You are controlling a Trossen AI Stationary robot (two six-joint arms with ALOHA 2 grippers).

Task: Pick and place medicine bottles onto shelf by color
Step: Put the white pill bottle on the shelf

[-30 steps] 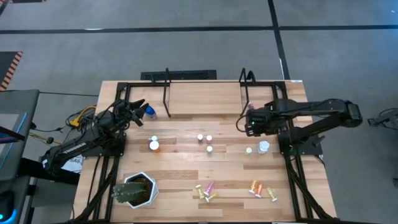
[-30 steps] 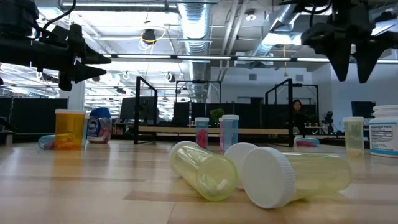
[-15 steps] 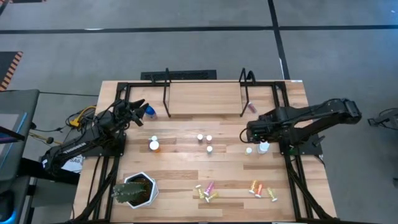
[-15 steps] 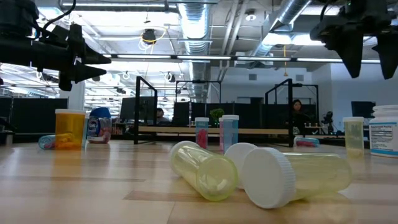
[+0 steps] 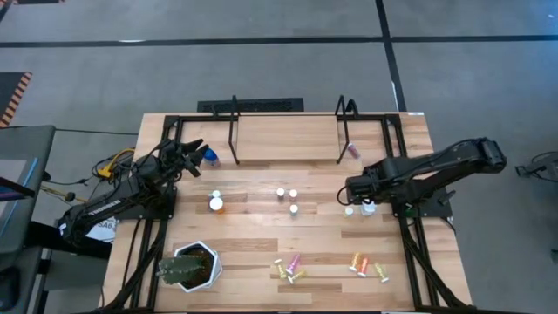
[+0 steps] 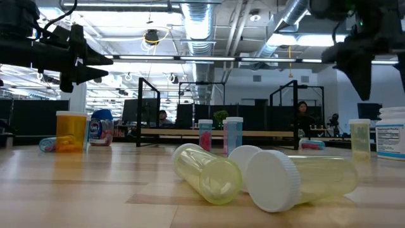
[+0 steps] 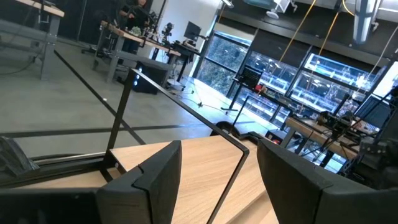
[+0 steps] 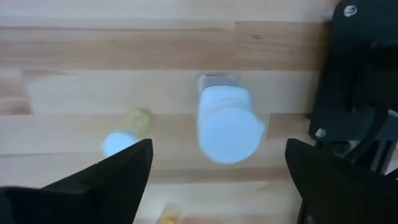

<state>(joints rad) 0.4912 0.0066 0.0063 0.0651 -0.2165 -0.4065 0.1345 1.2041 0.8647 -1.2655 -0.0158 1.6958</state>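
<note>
The right gripper [image 5: 356,197] hangs over the right side of the table [image 5: 261,179] with its jaws spread wide and empty, pointing down at the wood. Seen from its wrist, a white bottle [image 8: 227,121] stands upright directly between the jaws, its cap facing the camera, and a smaller yellow-bodied bottle [image 8: 127,137] sits just beside the left-hand finger. Both are medicine bottles yet to be sorted. The shelf [image 5: 288,135] lies beyond the jaws toward the far edge of the table, with a pink bottle [image 5: 352,150] already lying at its right end.

The white bottle looks like light, rigid plastic with a smooth round wall, so it should neither crush nor weigh much, but it could roll or twist out of a loose pinch. I judge the best hold is across the body just under the cap, jaws square to its axis.

The right arm reaches in from the table's right edge, elbow raised, wrist bent downward. The left gripper [image 5: 193,148] waits near the shelf's left upright beside a blue-lidded bottle [image 5: 209,156], jaws partly apart and holding nothing.
</note>
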